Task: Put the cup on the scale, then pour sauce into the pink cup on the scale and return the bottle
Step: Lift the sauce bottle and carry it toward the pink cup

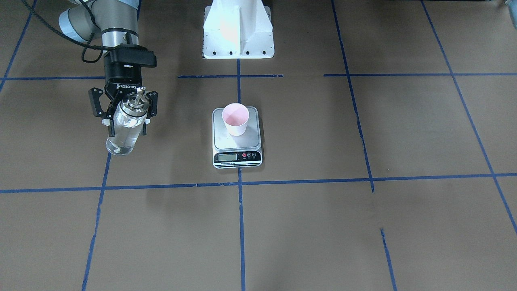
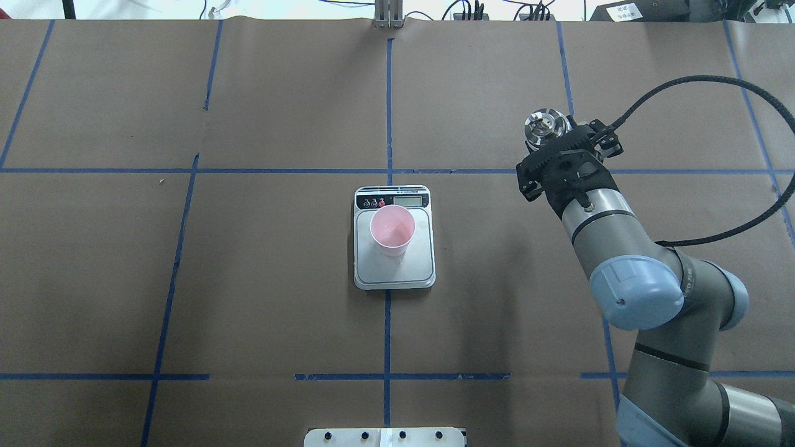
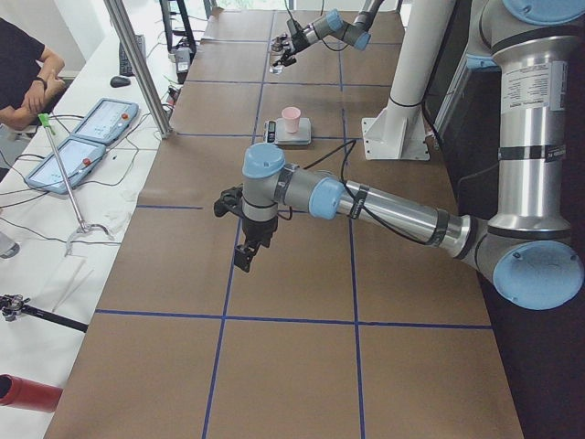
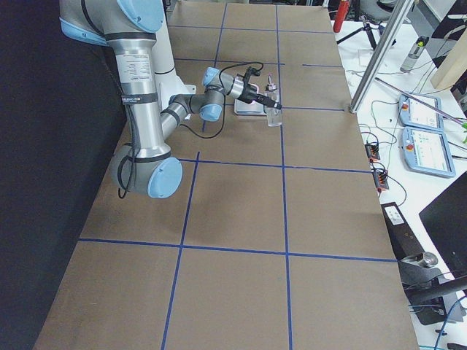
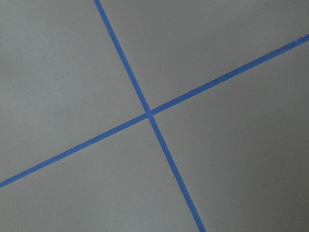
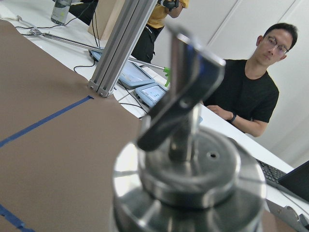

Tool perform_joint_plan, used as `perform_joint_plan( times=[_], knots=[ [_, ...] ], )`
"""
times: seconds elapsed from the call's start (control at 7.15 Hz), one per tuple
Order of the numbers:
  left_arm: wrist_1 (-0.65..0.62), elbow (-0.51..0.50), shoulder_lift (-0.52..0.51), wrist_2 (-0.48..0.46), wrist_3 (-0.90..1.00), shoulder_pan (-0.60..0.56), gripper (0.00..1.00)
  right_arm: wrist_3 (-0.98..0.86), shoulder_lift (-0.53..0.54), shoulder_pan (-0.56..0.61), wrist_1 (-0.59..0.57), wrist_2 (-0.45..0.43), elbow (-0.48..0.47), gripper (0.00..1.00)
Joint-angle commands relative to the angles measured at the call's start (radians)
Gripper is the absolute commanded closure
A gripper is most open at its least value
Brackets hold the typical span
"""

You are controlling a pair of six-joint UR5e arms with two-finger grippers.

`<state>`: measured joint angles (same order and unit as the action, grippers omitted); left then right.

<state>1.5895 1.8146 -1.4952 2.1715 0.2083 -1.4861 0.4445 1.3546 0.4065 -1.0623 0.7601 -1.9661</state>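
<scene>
Right of the scale (image 1: 226,140), the right gripper (image 1: 127,129) pinches the bottle (image 1: 125,121); tipping early would spill sauce (image 1: 118,146) short of the cup (image 1: 235,118). Left gripper (image 3: 244,259): open and empty.

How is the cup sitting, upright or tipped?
Upright: the cup stands mouth up, base on the scale platform, in both front and overhead views.

The brown table (image 2: 279,279), gridded with blue tape (image 2: 387,335), carries the scale (image 2: 417,268) at its centre.
</scene>
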Motion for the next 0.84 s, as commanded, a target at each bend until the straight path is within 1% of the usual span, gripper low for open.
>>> perform_joint_plan(
  times=[0.0, 0.14, 0.28, 0.42, 0.56, 0.7],
  knots=[
    [0.012, -0.032, -0.003, 0.01, 0.003, -0.01, 0.0, -0.029, -0.075, -0.104, -0.146, -0.184, 0.018, 1.0],
    [0.033, -0.061, -0.011, 0.011, 0.003, -0.01, 0.0, -0.027, -0.083, -0.138, -0.172, -0.224, 0.038, 1.0],
    [0.078, -0.083, -0.008, 0.011, 0.009, -0.01, 0.0, -0.027, -0.083, -0.158, -0.173, -0.258, 0.07, 1.0],
    [0.113, -0.084, -0.005, 0.011, 0.01, -0.011, 0.0, -0.027, -0.086, -0.173, -0.173, -0.289, 0.1, 1.0],
    [0.115, -0.084, -0.005, 0.011, 0.01, -0.011, 0.0, -0.027, -0.107, -0.182, -0.173, -0.297, 0.145, 1.0],
    [0.115, -0.089, -0.003, 0.01, 0.01, -0.011, 0.0, -0.027, -0.161, -0.184, -0.174, -0.306, 0.203, 1.0]
  ],
)
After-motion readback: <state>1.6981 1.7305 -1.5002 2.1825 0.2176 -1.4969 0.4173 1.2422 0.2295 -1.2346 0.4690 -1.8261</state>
